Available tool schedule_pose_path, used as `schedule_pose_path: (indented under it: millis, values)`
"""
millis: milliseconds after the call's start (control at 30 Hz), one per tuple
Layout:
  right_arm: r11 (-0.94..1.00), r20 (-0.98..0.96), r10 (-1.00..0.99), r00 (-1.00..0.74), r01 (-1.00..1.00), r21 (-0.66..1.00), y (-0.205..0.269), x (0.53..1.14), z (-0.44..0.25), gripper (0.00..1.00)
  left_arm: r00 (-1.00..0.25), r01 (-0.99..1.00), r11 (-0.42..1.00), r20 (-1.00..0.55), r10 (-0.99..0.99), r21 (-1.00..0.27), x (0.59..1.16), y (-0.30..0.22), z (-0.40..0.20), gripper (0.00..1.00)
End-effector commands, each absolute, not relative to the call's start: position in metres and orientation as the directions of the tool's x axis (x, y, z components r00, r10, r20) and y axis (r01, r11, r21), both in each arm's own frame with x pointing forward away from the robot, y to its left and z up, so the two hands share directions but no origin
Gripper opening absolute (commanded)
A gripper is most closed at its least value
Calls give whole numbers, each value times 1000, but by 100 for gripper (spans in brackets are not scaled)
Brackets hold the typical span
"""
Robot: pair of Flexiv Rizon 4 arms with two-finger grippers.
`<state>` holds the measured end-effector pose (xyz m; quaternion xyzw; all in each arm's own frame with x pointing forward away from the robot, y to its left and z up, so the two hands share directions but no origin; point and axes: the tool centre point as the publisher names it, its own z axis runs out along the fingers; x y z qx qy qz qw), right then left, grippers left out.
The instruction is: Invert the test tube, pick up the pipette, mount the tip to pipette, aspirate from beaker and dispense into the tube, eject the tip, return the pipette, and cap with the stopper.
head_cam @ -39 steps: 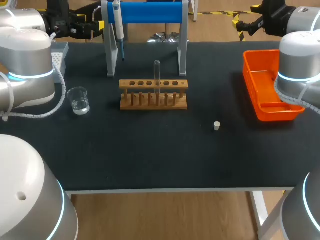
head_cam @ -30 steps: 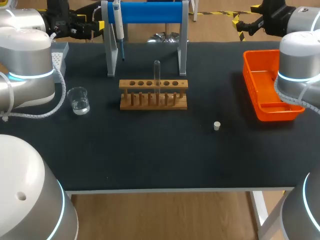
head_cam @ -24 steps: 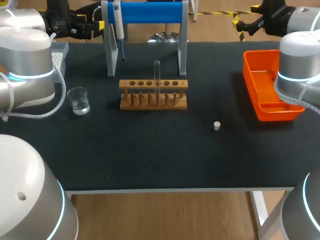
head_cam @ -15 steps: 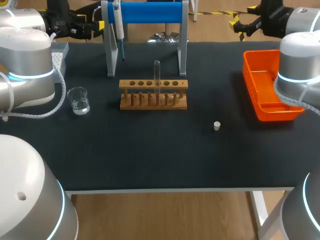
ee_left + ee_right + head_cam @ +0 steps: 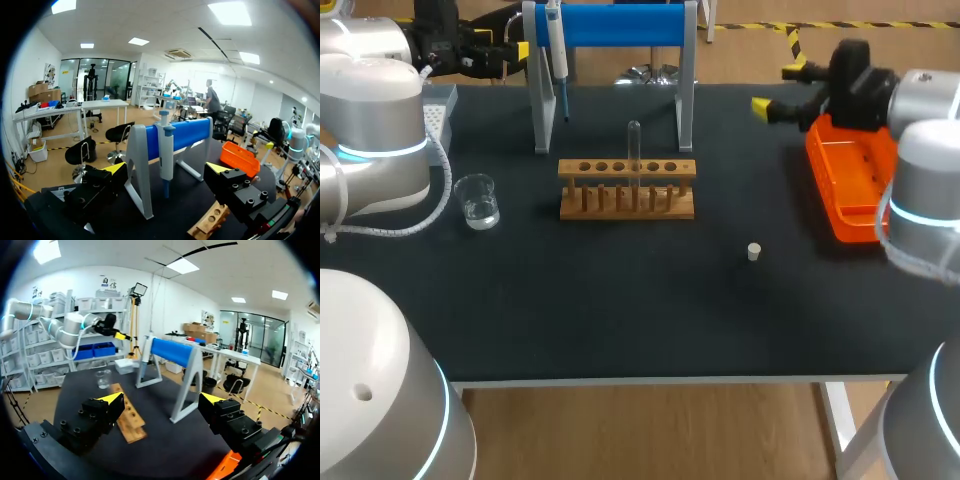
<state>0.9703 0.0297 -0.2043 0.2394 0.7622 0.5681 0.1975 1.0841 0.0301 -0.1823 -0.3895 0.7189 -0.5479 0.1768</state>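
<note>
Presently step one: test tube (image 5: 634,150) upright in rack (image 5: 627,190), centre. Right gripper (image 5: 778,88) upper right, left gripper (image 5: 166,169) facing pipette (image 5: 166,147); both spread, empty. Next: grasp tube, flip.

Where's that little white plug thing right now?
In the head view the stopper sits alone on the dark table, right of the wooden rack and a little nearer the front edge, left of the orange tray.

Midway on the surface (image 5: 620,300) our rack (image 5: 627,202) holds the test tube (image 5: 634,150); behind it the pipette (image 5: 556,55) hangs on the stand (image 5: 620,25), beaker (image 5: 477,200) to our left, stopper (image 5: 754,251) and bin (image 5: 850,185) right.
</note>
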Motion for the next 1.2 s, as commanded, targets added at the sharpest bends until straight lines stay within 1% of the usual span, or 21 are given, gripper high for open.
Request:
schedule_pose_path:
  millis: [33,233,467,1067,1200]
  values:
    - [176,-13,585,-811,111,978,36,932,-220,100,-634,-366,96,173,-754,-926,1084,30,-182,100]
    - [231,-71,529,-846,63,971,63,896,-247,100,-634,-366,96,173,-754,-926,1084,30,-182,100]
    - [266,-96,491,-866,44,963,78,878,-259,100,-634,-366,96,173,-754,-926,1084,30,-182,100]
    - [270,-97,492,-865,45,962,78,878,-260,100,-634,-366,96,173,-754,-926,1084,30,-182,100]
    - [270,-97,492,-865,45,962,78,878,-260,100,-659,-316,102,141,-738,-943,1048,18,-186,100]
